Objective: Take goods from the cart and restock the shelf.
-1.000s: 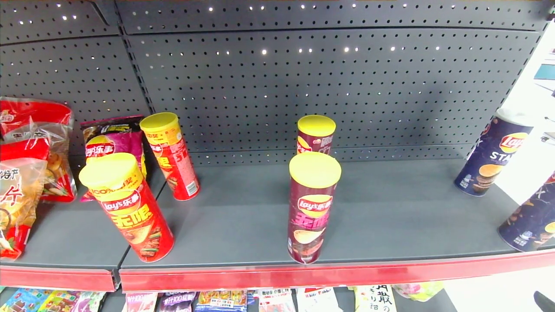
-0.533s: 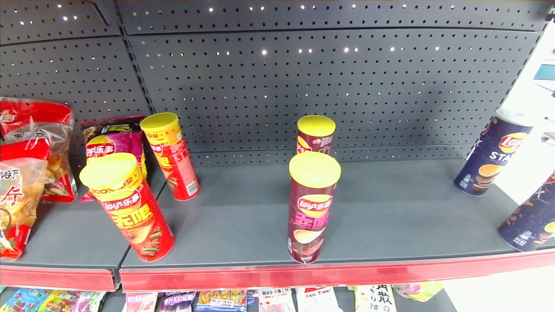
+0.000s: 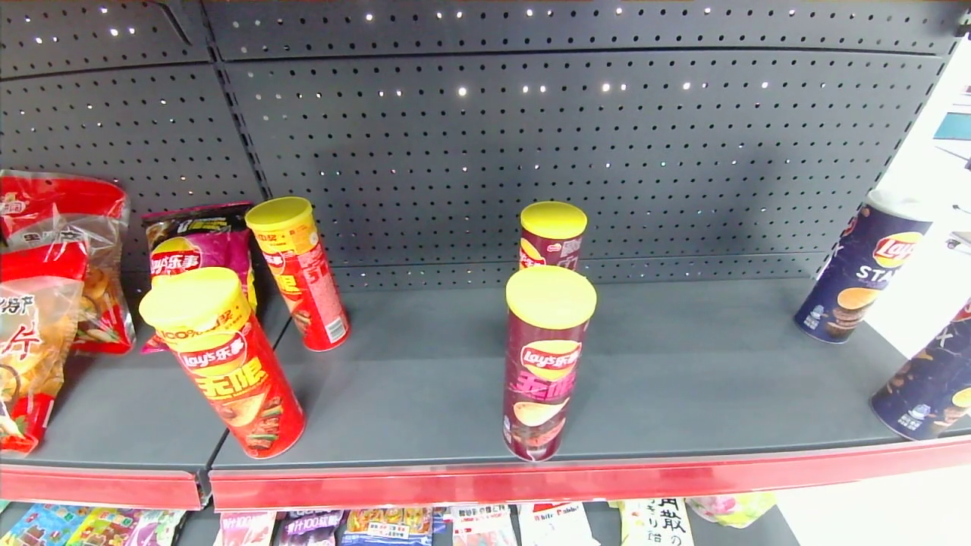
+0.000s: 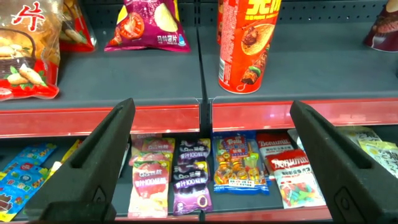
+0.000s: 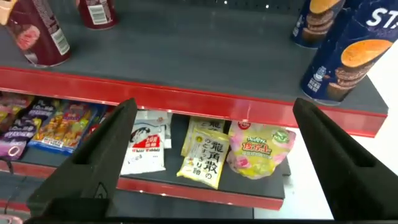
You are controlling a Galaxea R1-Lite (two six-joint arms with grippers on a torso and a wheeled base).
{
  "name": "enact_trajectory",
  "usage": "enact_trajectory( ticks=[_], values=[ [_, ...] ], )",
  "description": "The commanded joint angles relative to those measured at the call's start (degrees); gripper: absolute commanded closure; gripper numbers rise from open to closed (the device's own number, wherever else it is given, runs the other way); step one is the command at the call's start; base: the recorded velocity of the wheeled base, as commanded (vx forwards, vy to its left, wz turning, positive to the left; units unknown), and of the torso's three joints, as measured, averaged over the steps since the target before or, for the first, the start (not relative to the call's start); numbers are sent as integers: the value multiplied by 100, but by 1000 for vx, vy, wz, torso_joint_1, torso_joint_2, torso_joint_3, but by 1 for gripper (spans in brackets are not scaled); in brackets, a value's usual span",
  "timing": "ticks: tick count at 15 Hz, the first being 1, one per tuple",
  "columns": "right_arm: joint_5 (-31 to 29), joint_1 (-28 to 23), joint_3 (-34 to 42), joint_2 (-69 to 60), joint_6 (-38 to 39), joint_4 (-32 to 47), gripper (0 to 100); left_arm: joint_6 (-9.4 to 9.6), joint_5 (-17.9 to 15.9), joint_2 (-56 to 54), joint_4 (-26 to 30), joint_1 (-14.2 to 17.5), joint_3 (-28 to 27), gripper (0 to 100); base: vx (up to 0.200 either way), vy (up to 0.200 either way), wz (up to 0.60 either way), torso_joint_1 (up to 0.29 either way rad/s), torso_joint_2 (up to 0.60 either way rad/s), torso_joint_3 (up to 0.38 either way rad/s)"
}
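Hanging spread wide and empty just before the shelf [image 3: 683, 379], the left gripper [image 4: 211, 104] and right gripper [image 5: 212, 102] hold nothing, probably readied for the next pick. At the shelf's front edge stand a red can [image 3: 227, 364] and a maroon can [image 3: 545, 364], labels outward. Behind each, a rear red can [image 3: 300, 273] and a rear maroon can [image 3: 552, 235] set flavours in rows, with bare deck between for restocking.

Tool [image 4: 212, 104] fingers spread wide, red can [image 4: 247, 50] on shelf [image 4: 155, 84], candy packets [image 4: 189, 180] below
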Motion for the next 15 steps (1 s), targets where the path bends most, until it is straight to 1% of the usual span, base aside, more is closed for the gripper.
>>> enact_trajectory(
  ticks=[1, 2, 4, 5, 6, 7, 8, 9, 10, 12, 15],
  values=[
    [-16, 67, 423, -556, -67, -20, 0, -1, -2, 5, 0, 0, 0, 0, 0, 0, 0, 0, 0, 0],
    [-51, 103, 519, -600, -76, -55, 0, -1, -2, 5, 0, 0, 0, 0, 0, 0, 0, 0, 0, 0],
    [-517, 111, 563, -582, 293, -134, 0, -1, -2, 5, 0, 0, 0, 0, 0, 0, 0, 0, 0, 0],
    [-921, 111, 572, -582, 425, -161, 0, -1, -2, 5, 0, 0, 0, 0, 0, 0, 0, 0, 0, 0],
    [-1493, 111, 572, -582, 442, -169, 0, -1, -2, 5, 0, 0, 0, 0, 0, 0, 0, 0, 0, 0],
    [-1624, 111, 581, -582, 407, -187, 0, -1, -2, 5, 0, 0, 0, 0, 0, 0, 0, 0, 0, 0],
    [-1607, 138, 651, -617, 372, -372, 0, -1, -2, 5, 0, 0, 0, 0, 0, 0, 0, 0, 0, 0],
    [-1326, 340, 713, -810, 363, -503, 0, -1, -2, 5, 0, 0, 0, 0, 0, 0, 0, 0, 0, 0],
    [-877, 331, 730, -890, 337, -539, 0, -1, -2, 5, 0, 0, 0, 0, 0, 0, 0, 0, 0, 0],
    [-877, 322, 853, -942, 179, -521, 0, -1, -2, 5, 0, 0, 0, 0, 0, 0, 0, 0, 0, 0],
    [-983, 314, 853, -942, 504, -503, 0, -1, -2, 5, 0, 0, 0, 0, 0, 0, 0, 0, 0, 0]
  ],
)
